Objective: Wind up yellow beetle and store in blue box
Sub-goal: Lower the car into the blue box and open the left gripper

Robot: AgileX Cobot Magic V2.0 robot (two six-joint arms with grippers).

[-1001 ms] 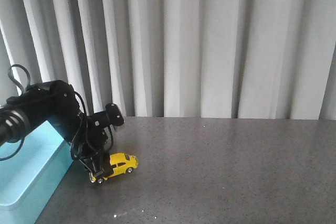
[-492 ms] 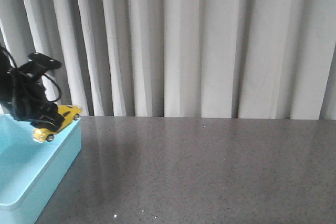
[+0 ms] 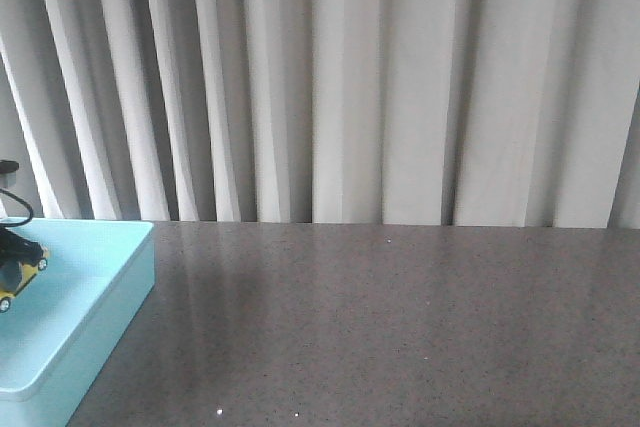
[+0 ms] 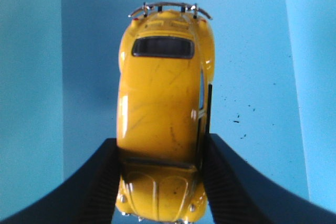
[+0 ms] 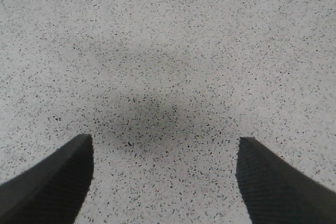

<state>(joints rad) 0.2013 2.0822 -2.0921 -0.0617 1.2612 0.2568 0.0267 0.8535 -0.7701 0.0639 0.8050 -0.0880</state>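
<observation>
Beetle hangs over the box, pinched by the left arm.

The left gripper (image 4: 160, 182) clamps the yellow beetle (image 4: 164, 114) by its flanks, long axis running out along the fingers, above the blue box (image 3: 110, 292) floor; whether the wheels touch it seems unclear. The right gripper (image 5: 164, 179) stands spread, empty, over grey table (image 3: 400, 327). A second ago the car sat on the table; now it is inside the rim.
</observation>
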